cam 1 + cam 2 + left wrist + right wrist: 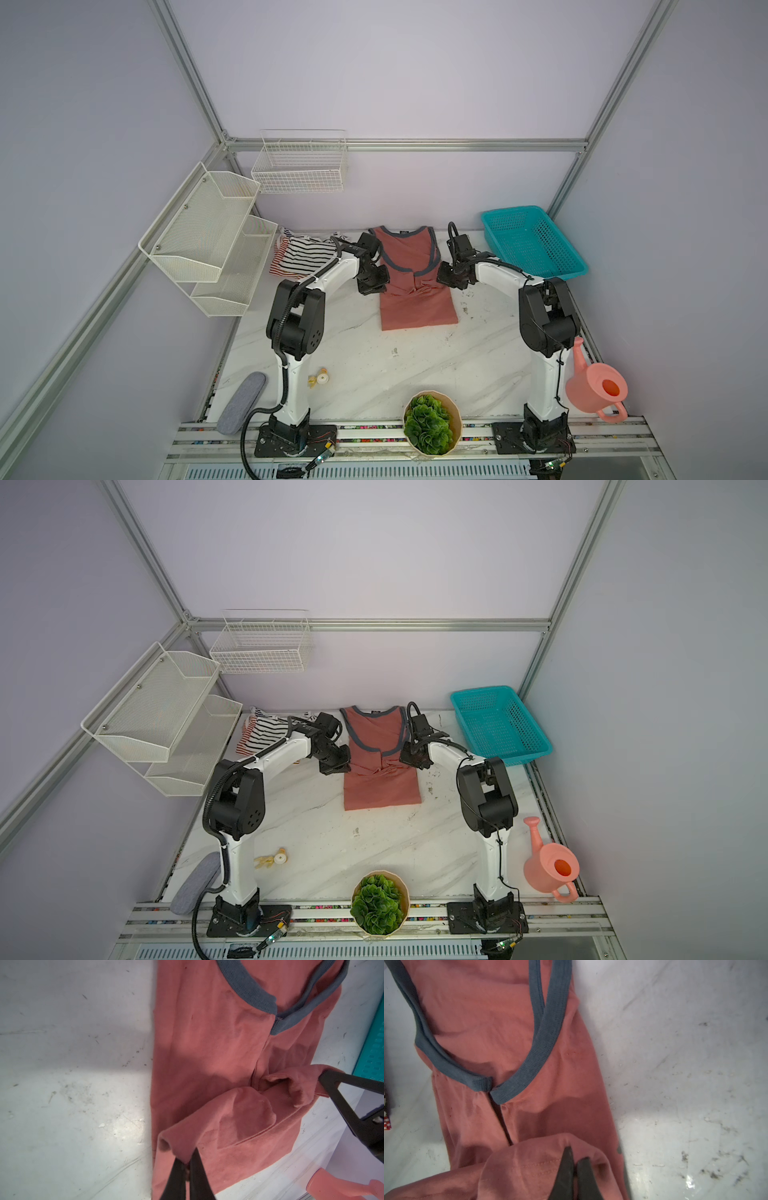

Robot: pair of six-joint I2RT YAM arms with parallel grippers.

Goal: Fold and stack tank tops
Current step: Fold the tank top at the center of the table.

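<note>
1. Dusty-red cloth: the dusty-red tank top (415,307) lies at the centre of both top views on the white bench (374,374). Its sides are folded in and its neck points toward the top of the frame.
2. The left end effector (186,1159) pinches one hem corner, its jaws nearly together on the cloth. The right end effector (576,1158) is clamped tight on the other corner.
3. The hem is raised and doubled over the body, so the bottom-to-top fold looks to be in hand.
4. The next move likely calls for carrying both corners evenly toward the neckline, laying them flat and letting go.
5. The striped tank tops (301,255) lie crumpled left of centre, not yet folded.
</note>
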